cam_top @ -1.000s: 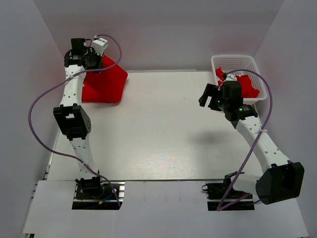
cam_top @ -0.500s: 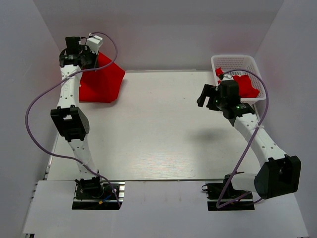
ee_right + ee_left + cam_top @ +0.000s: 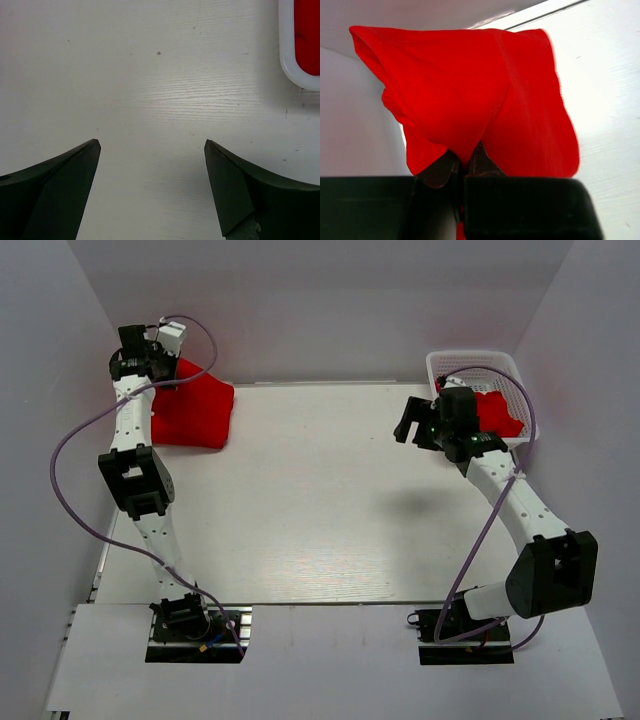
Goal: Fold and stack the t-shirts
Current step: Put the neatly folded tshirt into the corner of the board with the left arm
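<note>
While left fingers (image 3: 439, 171) pinch a red t-shirt (image 3: 470, 90), right fingers (image 3: 50, 195) gape wide.

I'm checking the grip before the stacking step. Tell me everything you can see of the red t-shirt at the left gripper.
The red t-shirt is plain bright red cloth, no print visible, bunched into soft folds. The left gripper pinches one edge, jaws shut, and the cloth spreads out from it. It is at the far left corner of the table; its lower part seems to rest there. Nothing else touches it.

lab rig; white enclosure walls (image 3: 330, 310); bolted arms (image 3: 140, 490)
</note>
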Available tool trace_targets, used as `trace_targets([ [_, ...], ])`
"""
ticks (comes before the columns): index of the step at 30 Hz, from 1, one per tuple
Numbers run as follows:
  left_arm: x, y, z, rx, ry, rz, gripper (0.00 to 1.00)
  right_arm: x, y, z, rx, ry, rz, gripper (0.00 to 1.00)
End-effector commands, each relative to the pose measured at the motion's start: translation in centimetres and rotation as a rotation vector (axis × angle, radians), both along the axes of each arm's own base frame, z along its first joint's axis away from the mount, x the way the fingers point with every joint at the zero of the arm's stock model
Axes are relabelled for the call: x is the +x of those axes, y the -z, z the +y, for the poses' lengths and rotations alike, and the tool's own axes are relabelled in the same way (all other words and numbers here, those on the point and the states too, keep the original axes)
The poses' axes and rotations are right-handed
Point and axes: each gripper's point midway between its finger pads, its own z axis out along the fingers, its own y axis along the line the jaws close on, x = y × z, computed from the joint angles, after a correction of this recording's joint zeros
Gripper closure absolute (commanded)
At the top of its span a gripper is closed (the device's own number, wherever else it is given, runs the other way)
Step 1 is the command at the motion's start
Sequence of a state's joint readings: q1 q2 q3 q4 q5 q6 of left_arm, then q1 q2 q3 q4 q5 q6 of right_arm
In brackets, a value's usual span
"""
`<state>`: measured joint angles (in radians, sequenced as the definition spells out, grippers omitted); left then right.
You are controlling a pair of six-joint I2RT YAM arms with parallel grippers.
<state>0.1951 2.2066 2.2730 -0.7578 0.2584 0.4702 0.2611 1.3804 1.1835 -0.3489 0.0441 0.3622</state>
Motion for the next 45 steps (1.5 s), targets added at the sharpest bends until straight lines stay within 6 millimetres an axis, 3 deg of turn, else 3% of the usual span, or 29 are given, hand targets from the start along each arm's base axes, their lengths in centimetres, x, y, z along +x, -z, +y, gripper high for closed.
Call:
trace_targets([
  [1, 1.1, -1.7, 1.9, 0.024, -0.039, -0.078, 1.00, 1.2, -2.3, 0.4, 0.007, -0.010, -0.050, 0.10],
  [13, 2.8, 3.1, 7.9, 0.114, -0.214, -0.042, 1.00, 2.6, -2.3, 0.8, 0.003, -0.011, -0.015, 0.10],
  [16, 2.6, 2.5, 10.5, 0.167, -0.367, -0.063, 0.01, 3.0, -2.0, 1.0, 0.000, -0.015, 0.006, 0.10],
  [19, 2.5, 1.8, 11.7, 0.181, -0.450, -0.090, 0.00, 3.2, -2.1, 1.3, 0.003, -0.022, 0.014, 0.10],
  [23, 2.1, 0.8, 11.4, 0.149, -0.472, -0.103, 0.00, 3.0, -2.4, 1.6, 0.016, -0.033, 0.009, 0.10],
  [24, 1.8, -0.7, 11.4, 0.150, -0.473, -0.127, 0.00, 2.8, -2.5, 1.5, 0.017, -0.032, 0.008, 0.10],
  [27, 1.8, -1.5, 9.7, 0.093, -0.444, -0.143, 0.00, 2.2, -2.7, 1.3, 0.014, -0.034, 0.001, 0.10],
  [32, 0.1, -3.6, 4.3, -0.126, -0.349, -0.124, 0.00, 0.0, -2.3, 1.3, 0.028, -0.065, 0.012, 0.10],
  [35, -1.4, -3.0, -1.6, -0.342, -0.246, -0.029, 0.00, -1.4, -1.6, 0.7, 0.016, -0.058, 0.037, 0.10],
  [37, -3.5, -2.3, -4.4, -0.396, -0.243, 0.030, 0.00, -2.6, 0.1, 0.4, 0.009, -0.056, 0.078, 0.10],
  [38, -4.1, -2.2, -7.0, -0.437, -0.240, 0.046, 0.00, -3.2, 0.2, 0.4, 0.013, -0.062, 0.080, 0.10],
  [39, -5.9, -1.6, -8.6, -0.448, -0.229, 0.070, 0.00, -4.1, 1.9, 0.2, 0.011, -0.058, 0.119, 0.10],
  [41, -7.1, -2.0, -12.7, -0.437, -0.180, 0.050, 0.00, -5.1, 1.4, 0.1, 0.019, -0.067, 0.096, 0.10],
  [43, -9.1, -1.2, -15.6, -0.426, -0.167, 0.085, 0.00, -6.4, 2.7, -0.3, 0.013, -0.068, 0.107, 0.10],
  [44, -11.6, -0.6, -19.0, -0.433, -0.124, 0.122, 0.00, -7.3, 2.8, -0.6, 0.016, -0.067, 0.104, 0.10],
  [45, -12.9, -0.2, -20.6, -0.442, -0.099, 0.139, 0.00, -8.0, 3.9, -0.6, 0.012, -0.071, 0.130, 0.10],
])
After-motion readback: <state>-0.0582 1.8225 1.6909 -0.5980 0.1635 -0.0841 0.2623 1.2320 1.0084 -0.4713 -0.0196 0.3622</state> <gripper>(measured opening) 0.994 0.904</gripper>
